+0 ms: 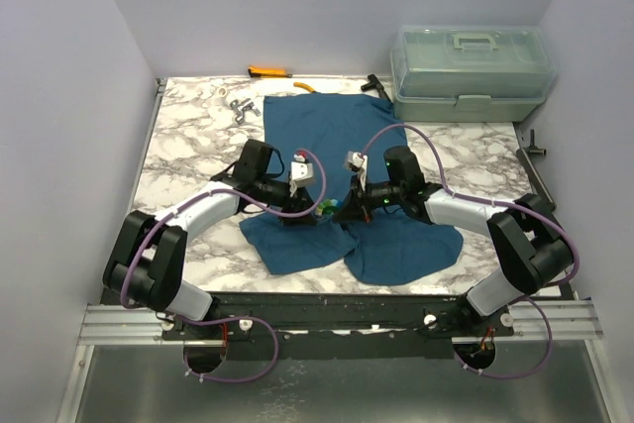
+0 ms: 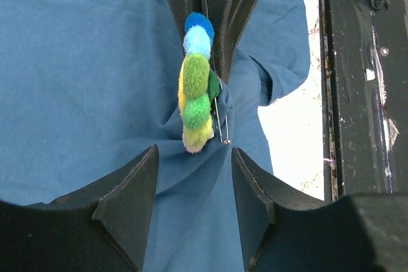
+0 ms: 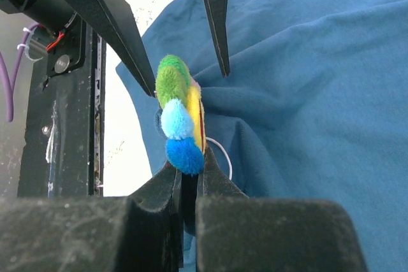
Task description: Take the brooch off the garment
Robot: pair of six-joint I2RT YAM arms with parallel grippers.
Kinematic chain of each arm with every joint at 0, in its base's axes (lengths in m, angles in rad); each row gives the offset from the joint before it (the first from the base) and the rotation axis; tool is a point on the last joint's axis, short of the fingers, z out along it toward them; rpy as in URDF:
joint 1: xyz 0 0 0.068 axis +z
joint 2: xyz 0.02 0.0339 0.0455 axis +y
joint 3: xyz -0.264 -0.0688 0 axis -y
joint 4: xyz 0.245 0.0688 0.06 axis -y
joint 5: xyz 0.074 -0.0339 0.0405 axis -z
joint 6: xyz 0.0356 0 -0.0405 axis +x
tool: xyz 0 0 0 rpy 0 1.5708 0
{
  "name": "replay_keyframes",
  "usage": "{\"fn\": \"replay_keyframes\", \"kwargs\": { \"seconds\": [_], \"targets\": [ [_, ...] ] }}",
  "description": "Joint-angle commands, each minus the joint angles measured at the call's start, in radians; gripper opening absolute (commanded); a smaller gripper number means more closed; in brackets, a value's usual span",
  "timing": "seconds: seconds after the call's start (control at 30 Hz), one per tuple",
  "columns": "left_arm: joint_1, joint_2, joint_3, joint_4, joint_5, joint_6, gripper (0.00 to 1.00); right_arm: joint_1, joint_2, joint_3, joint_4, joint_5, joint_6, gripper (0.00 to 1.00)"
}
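Left hand (image 2: 194,157) spread, fingers (image 2: 131,205) flanking the brooch (image 2: 196,93) without touching. Right hand (image 3: 189,179) pinches its blue end, tenting the garment (image 2: 83,81). Pin (image 2: 221,122) mostly hidden behind it; bare table (image 2: 290,132) strip and edge just beyond.

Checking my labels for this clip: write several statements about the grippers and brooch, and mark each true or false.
1. The right gripper is shut on the pom-pom brooch. True.
2. The left gripper is shut on the garment. False: its jaws stand open, one on either side of the brooch's end.
3. The brooch lies loose on the marble table. False: it stands at a raised fold of the garment.
4. A clear lidded box sits at the far right corner. True.
5. The orange-handled tool lies on the garment. False: it lies on the table beyond it.
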Motion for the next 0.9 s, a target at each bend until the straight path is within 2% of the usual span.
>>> {"fn": "replay_keyframes", "kwargs": {
  "seconds": [0.0, 0.07, 0.4, 0.73, 0.8, 0.87],
  "targets": [
    [-0.026, 0.023, 0.031, 0.015, -0.013, 0.02, 0.51, 0.0, -0.018, 0.024, 0.001, -0.041, 0.013, 0.01],
    [-0.037, 0.03, 0.037, 0.017, -0.022, 0.016, 0.5, -0.001, -0.015, 0.026, 0.003, -0.048, 0.017, 0.01],
    [-0.065, 0.054, 0.052, 0.048, -0.018, -0.002, 0.27, 0.011, -0.001, 0.028, -0.012, -0.067, 0.004, 0.01],
    [-0.079, 0.058, 0.058, 0.07, 0.029, -0.042, 0.1, 0.019, 0.022, 0.031, -0.017, -0.061, 0.004, 0.02],
    [-0.079, 0.054, 0.059, 0.07, 0.038, -0.056, 0.12, 0.019, 0.025, 0.031, -0.019, -0.054, 0.006, 0.02],
    [-0.077, 0.049, 0.057, 0.055, 0.04, -0.048, 0.32, 0.019, 0.022, 0.035, -0.026, -0.053, 0.009, 0.01]
  ]
}}
